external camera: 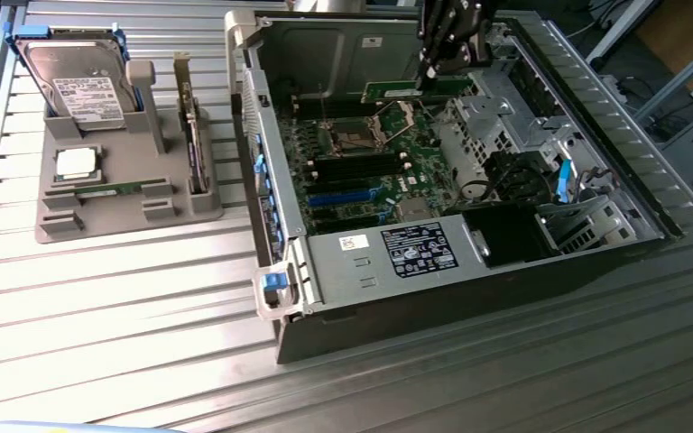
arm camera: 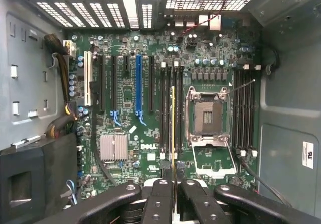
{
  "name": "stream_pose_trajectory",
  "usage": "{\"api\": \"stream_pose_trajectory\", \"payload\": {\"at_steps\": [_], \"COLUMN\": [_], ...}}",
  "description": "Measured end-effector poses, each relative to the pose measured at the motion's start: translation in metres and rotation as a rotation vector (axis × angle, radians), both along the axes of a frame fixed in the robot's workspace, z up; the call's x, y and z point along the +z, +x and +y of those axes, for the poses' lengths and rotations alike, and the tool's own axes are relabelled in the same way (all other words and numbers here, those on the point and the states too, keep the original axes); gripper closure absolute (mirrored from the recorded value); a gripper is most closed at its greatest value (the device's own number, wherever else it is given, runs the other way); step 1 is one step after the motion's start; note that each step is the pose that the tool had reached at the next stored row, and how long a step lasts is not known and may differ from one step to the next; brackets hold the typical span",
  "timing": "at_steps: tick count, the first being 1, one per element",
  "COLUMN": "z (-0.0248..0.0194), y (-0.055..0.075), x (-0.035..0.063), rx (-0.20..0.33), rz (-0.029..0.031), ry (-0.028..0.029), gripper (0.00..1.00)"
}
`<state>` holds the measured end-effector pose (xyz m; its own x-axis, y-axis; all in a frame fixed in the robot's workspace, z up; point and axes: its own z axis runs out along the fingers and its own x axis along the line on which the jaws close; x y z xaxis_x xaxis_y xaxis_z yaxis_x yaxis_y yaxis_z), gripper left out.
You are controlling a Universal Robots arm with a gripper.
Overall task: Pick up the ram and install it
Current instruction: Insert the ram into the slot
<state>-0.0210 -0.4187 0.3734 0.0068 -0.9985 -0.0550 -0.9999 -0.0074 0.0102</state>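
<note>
Black fingers (arm camera: 161, 194) of the gripper (arm camera: 173, 184) crowd the wrist view, closed on the ram (arm camera: 173, 133). The stick shows edge-on as a thin yellow-green line running out from between them. Beneath it lies the board (arm camera: 130, 143). The ram's line falls along the bank of dark memory slots (arm camera: 165, 108) between the socket (arm camera: 206, 116) and the blue slot (arm camera: 139, 83). It runs parallel to those slots and seems to sit over one near the middle of the bank, though I cannot tell which.

From the exterior view, the gripper (external camera: 439, 79) hangs inside the open case (external camera: 244, 90), toward its far end. The ram (external camera: 395, 90) is a green strip held level at its tips, above the board (external camera: 359, 171) and just beyond the socket (external camera: 356, 140). It looks clear of the slots, not yet seated, though whether its lower edge touches one is hidden. Off to the exterior view's left, well apart from the case, stands a grey holder (external camera: 58, 221) with a hard drive (external camera: 76, 77) in it.

By my reading, the pick-up is done and the install is in hand, at the lining-up stage. That stage calls for the ram's edge to sit square over a single slot, with its notch matched to the slot's key. The push must then be straight and even, since a tilted stick could jam or bend. Whether the slot's end clips stand open I cannot tell.
</note>
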Motion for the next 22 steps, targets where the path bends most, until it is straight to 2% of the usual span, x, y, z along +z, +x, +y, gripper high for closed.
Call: {"api": "stream_pose_trajectory", "payload": {"at_steps": [2, 6, 10, 16, 22], "z": [0.0002, 0.0002, 0.0004, 0.0009, 0.0008], "y": [-0.007, -0.008, -0.012, -0.018, -0.02], "x": [-0.0035, -0.011, -0.0232, -0.0327, -0.05], "rx": [0.0, 0.0, 0.0, 0.0, -0.019], "rz": [0.0, 0.0, 0.0, 0.0, 0.0], "ry": [0.0, 0.0, 0.0, -0.0001, -0.0002], "gripper": [0.87, 0.87, 0.87, 0.87, 0.87]}}
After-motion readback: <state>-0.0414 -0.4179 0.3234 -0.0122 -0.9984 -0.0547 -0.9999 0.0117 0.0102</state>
